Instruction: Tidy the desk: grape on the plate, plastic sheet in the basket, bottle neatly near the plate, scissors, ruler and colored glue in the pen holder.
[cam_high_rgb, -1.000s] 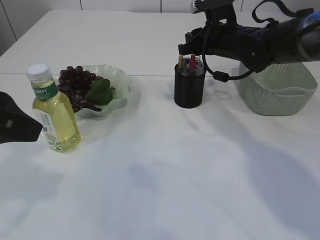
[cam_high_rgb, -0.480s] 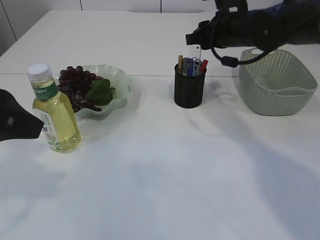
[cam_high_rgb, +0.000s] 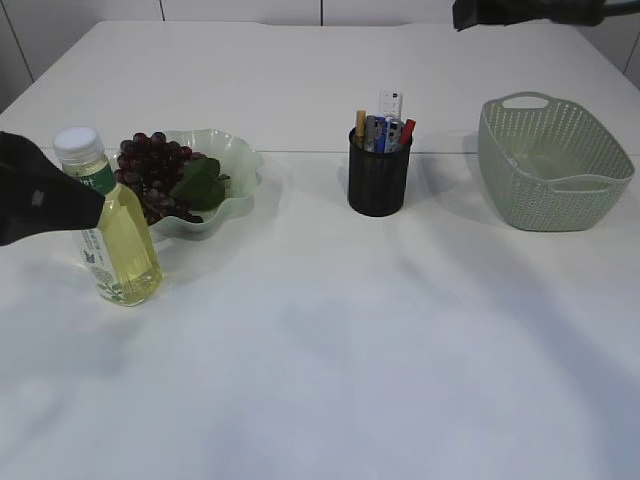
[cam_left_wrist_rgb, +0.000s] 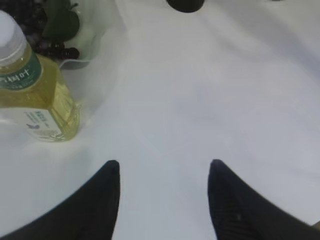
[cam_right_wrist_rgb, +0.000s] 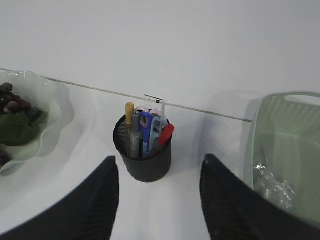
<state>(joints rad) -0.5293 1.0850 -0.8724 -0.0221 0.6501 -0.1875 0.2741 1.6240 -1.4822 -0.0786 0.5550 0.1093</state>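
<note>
The right gripper (cam_right_wrist_rgb: 157, 200), its jaws spread and holding nothing, had pulled up and away from the pen holder (cam_high_rgb: 379, 178), where a second earlier it hung directly over the rim; only a dark sliver of that arm remained at the top edge of the exterior view. Left behind in the pen holder stood the clear ruler (cam_right_wrist_rgb: 154, 107) among pens and what appeared to be the scissors and colored glue, though these were too small to tell apart. To the right of the pen holder, the basket (cam_high_rgb: 553, 185) held the crumpled plastic sheet (cam_right_wrist_rgb: 272, 181). To its left, the grapes (cam_high_rgb: 150, 172) lay on the plate (cam_high_rgb: 238, 160), with the bottle (cam_high_rgb: 108, 218) upright just beside it. The left gripper (cam_left_wrist_rgb: 162, 172), jaws also parted and empty, hovered by the bottle. By this evidence, the tidying looked essentially finished.
</note>
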